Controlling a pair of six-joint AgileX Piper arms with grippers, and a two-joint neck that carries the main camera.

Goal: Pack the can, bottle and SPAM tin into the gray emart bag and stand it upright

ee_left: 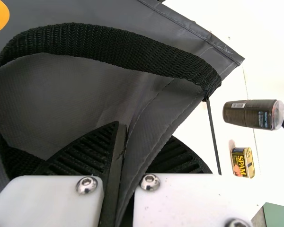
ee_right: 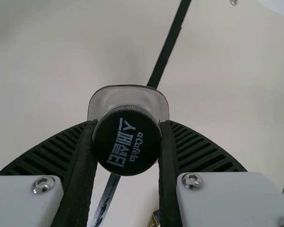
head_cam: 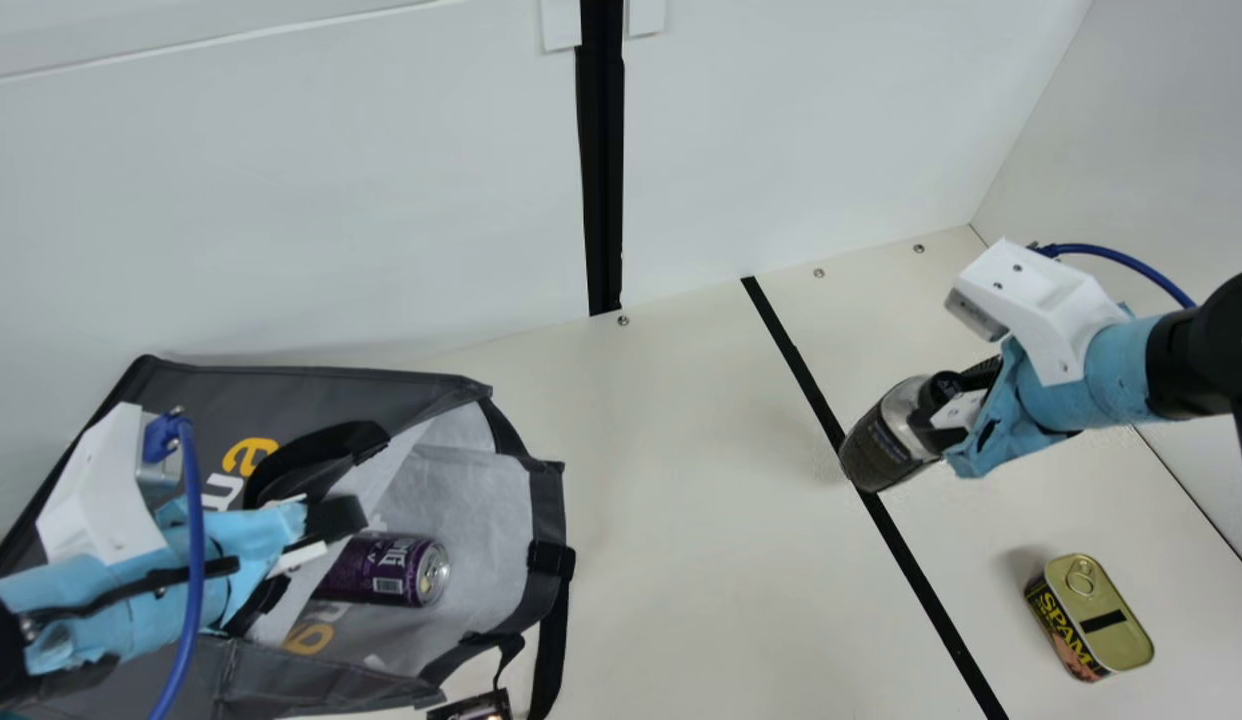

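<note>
Both pinching: left gripper bag edge, right gripper tilted bottle. Can inside bag; SPAM tin toward main view's four o'clock. Sagging mouth could snag bottle.

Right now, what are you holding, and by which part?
My right gripper holds the bottle by its black cap; my left gripper pinches the gray bag by its fabric, near a black handle.

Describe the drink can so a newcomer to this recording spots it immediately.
At the main view's left is the gray bag. Inside its open mouth, a cylindrical can lies on its side; unlike the SPAM tin and the bottle, it is purple.
</note>
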